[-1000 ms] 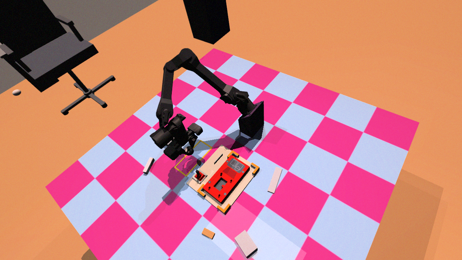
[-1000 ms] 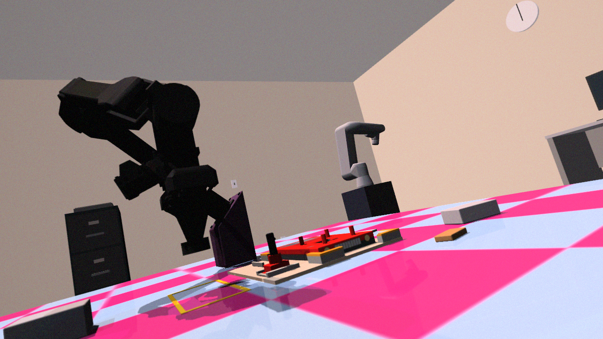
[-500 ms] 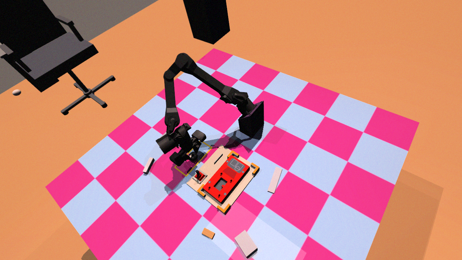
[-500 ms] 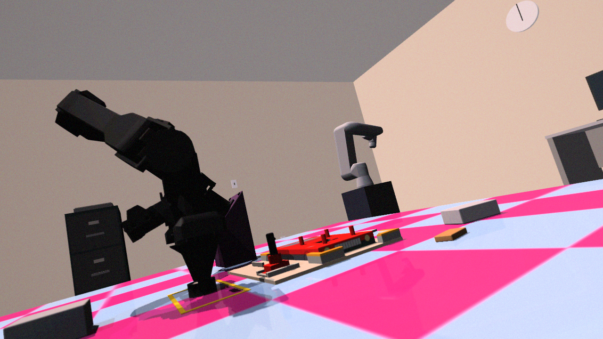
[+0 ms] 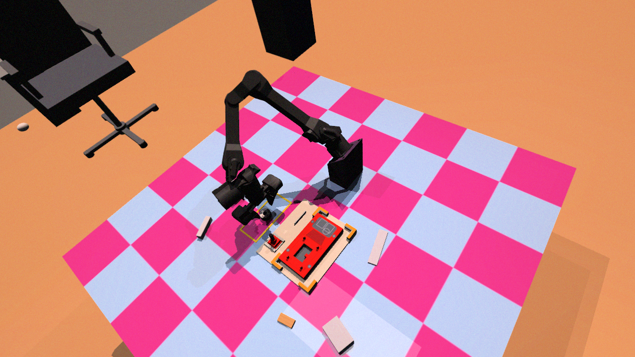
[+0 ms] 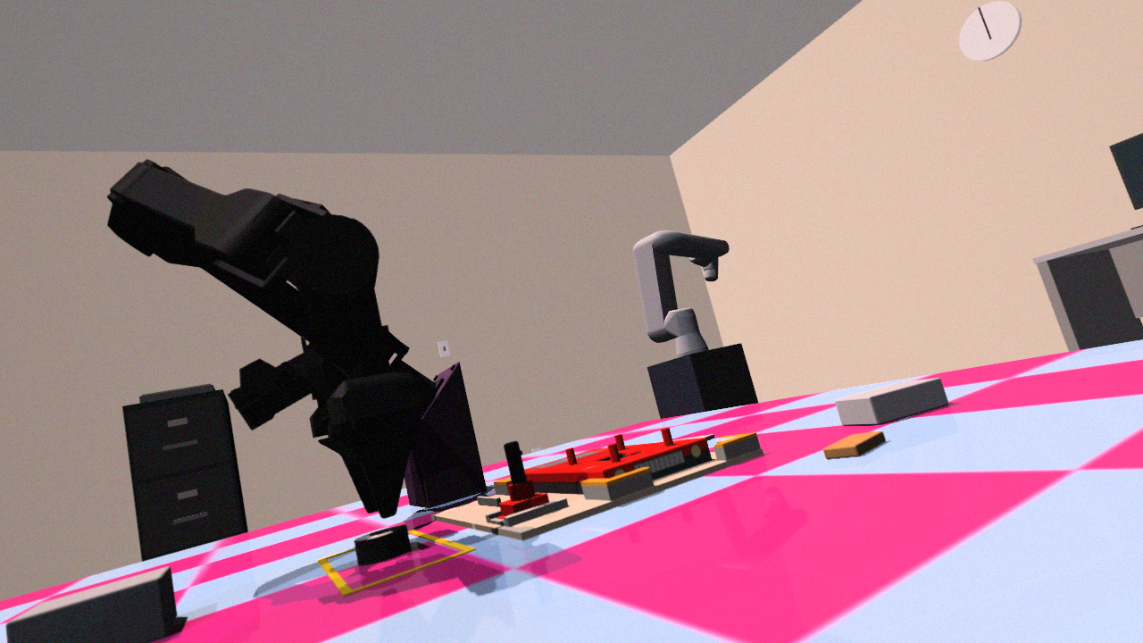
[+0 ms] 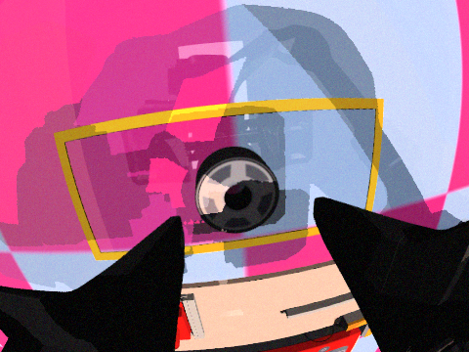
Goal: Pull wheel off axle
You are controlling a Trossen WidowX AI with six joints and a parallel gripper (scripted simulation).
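The black wheel (image 5: pixel 265 214) (image 6: pixel 381 545) (image 7: pixel 215 196) with a pale spoked face lies flat on the table inside the yellow outlined area (image 5: pixel 248 235) (image 6: pixel 332 577) (image 7: pixel 274 106). My gripper (image 5: pixel 264 209) (image 6: pixel 387 513) (image 7: pixel 249 216) is open. Its fingertips stand above the wheel, one to each side in the wrist view, with a gap on both sides. The upright black axle (image 5: pixel 272 238) (image 6: pixel 513 462) stands bare on its red base at the board's corner. The axle is hidden in the wrist view.
The beige board (image 5: pixel 288 224) (image 6: pixel 459 518) (image 7: pixel 244 298) beside the outline carries a red plate (image 5: pixel 326 242) with upright pegs and orange corner blocks. A pale block (image 5: pixel 204 227) lies beyond the arm. Another pale block (image 5: pixel 377 247), an orange block (image 5: pixel 286 320) and a thick block (image 5: pixel 338 333) lie farther off.
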